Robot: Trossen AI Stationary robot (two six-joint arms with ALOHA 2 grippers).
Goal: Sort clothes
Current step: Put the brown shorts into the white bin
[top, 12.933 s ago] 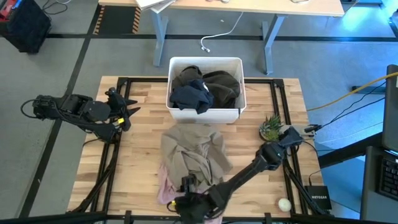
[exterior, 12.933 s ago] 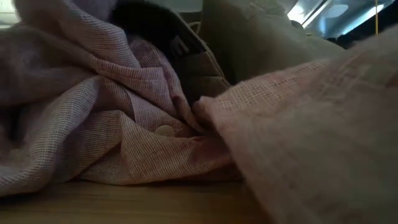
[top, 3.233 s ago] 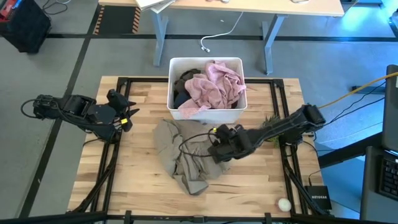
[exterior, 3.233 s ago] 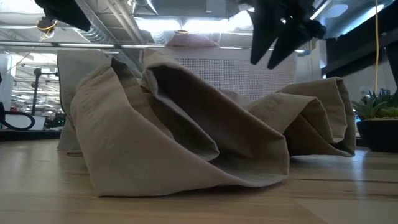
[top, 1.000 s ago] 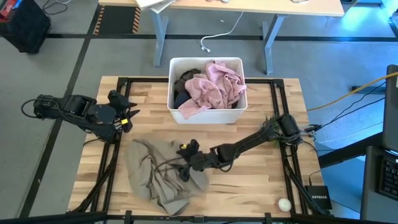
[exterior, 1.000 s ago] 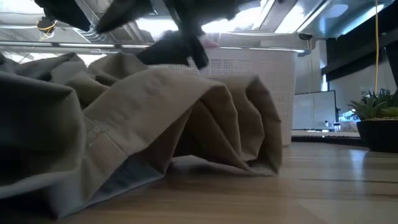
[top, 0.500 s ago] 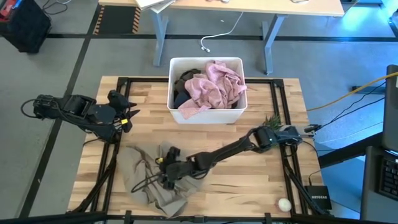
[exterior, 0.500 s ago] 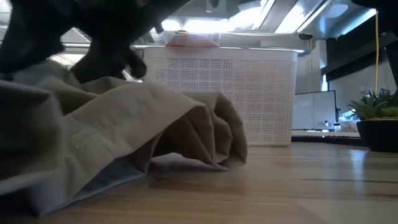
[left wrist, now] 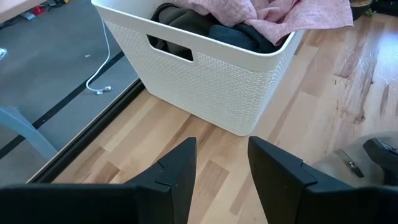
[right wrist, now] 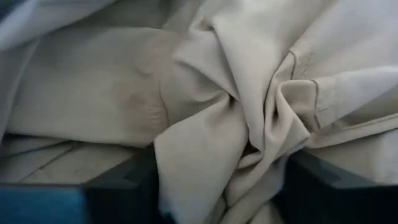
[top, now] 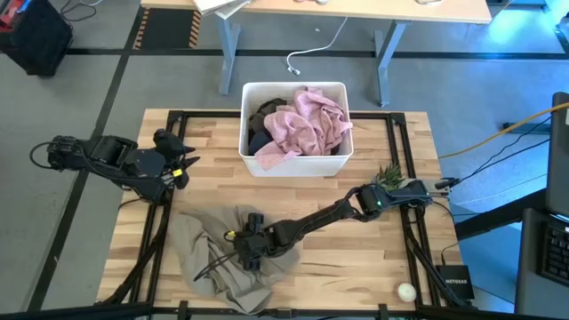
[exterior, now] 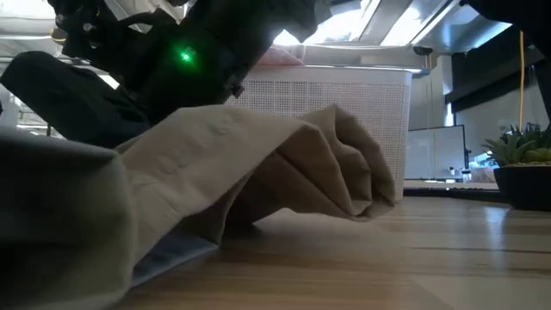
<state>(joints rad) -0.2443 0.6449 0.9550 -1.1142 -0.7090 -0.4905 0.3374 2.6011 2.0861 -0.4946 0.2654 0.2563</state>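
A wooden table [top: 373,267] is carrying everything, and a white plastic bin [top: 293,164] is sitting at its far middle edge. Inside the bin, a pale pink garment [top: 307,124] is lying on top, with a dark grey garment [left wrist: 186,18] and a black garment [left wrist: 239,36] showing beneath it (the left wrist view is looking straight into the bin's corner).

On the near left part of the table, a khaki-beige garment [top: 209,258] is lying crumpled, well apart from the bin. In the low view it is rising in thick folds in front of the bin's perforated wall.

The right arm is reaching across the table from the right side, and the right gripper [top: 249,249] is pressing down into the khaki-beige garment. Its fingers are standing on either side of a bunched fold of the cloth, which is filling the gap between them in the right wrist view.

The left gripper [top: 182,164] is waiting at the table's left edge, its fingers [left wrist: 177,171] standing apart around nothing.

A small potted plant [top: 388,173] is standing near the table's right edge.
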